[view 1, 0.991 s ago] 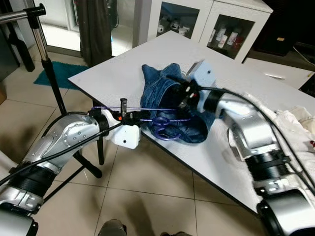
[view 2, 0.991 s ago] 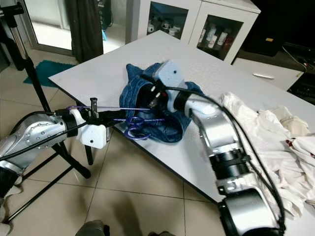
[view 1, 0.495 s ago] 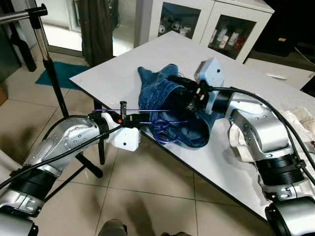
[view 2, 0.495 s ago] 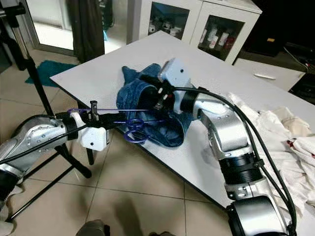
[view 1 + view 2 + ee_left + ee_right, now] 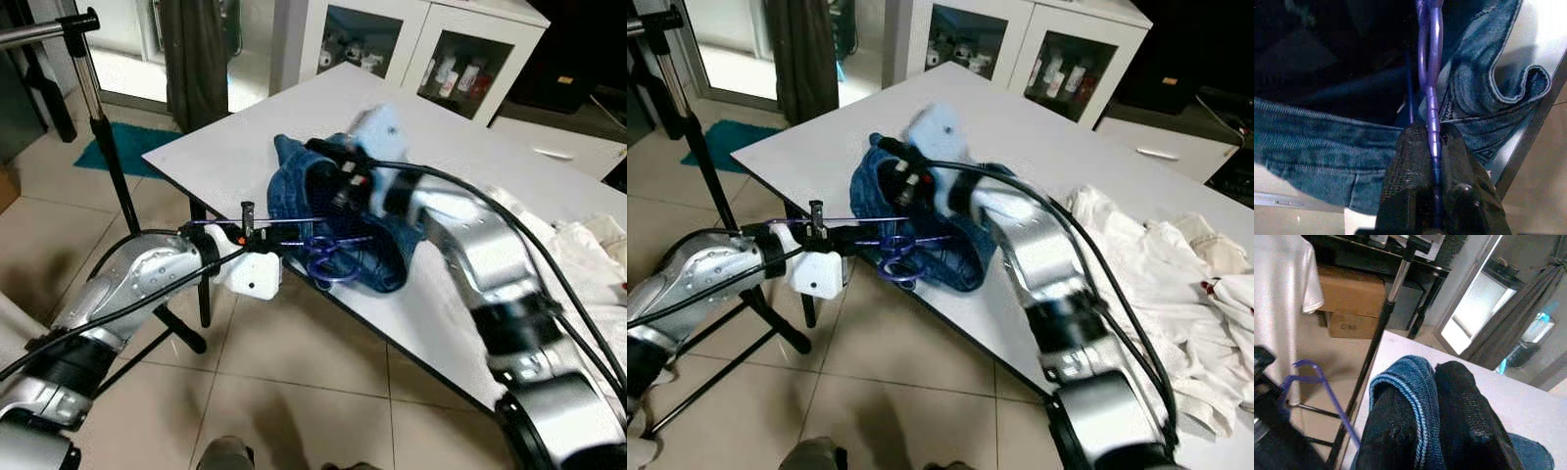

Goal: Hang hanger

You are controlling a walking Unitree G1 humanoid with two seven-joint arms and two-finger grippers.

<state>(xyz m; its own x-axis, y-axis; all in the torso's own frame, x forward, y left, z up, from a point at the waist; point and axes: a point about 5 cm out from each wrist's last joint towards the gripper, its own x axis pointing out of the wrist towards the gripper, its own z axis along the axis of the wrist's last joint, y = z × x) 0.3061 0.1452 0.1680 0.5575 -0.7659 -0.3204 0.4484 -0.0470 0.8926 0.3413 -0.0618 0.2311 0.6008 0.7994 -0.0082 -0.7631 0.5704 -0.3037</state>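
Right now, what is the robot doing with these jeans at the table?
The robot is putting blue jeans on a purple hanger at the corner of the white table. Its left gripper is shut on the hanger's bar and holds it level at the table edge, with the hanger reaching into the denim. Its right gripper pinches a fold of the jeans. The clothes rack stands to the left.

One purple hanger point(image 5: 323, 257), one blue denim garment point(image 5: 323, 201), one heap of white clothes point(image 5: 1176, 294), one surface point(image 5: 255, 137), two grippers.
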